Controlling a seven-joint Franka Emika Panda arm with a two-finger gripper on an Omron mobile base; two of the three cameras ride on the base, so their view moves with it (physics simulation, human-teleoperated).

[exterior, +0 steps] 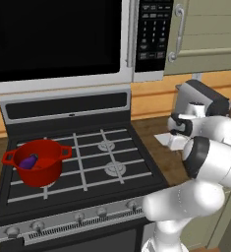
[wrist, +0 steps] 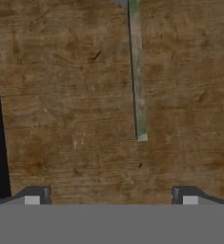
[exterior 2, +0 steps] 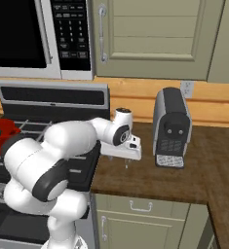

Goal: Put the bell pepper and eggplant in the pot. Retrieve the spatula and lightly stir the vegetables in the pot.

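Wooden counter beside the stove — the gripper (wrist: 111, 195) hangs spread wide and empty above the spatula (wrist: 138, 90).

Its thin grey-green handle lies just ahead, its end between the fingertips' lines; a good grasp likely means descending straight and centring first — the eggplant (exterior: 29, 161) sits in the pot (exterior: 37, 162), well aside.

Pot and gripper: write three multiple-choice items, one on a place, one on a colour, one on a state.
1. Where is the eggplant?
A. on the counter
B. in the pot
C. in the gripper

2. What colour is the pot?
A. red
B. blue
C. grey

3. What state is the gripper in?
A. shut on the eggplant
B. shut on nothing
C. open

Key:
1 B, purple lump shows inside the rim.
2 A, glossy red all round.
3 C, fingertips stand wide apart with nothing between them.
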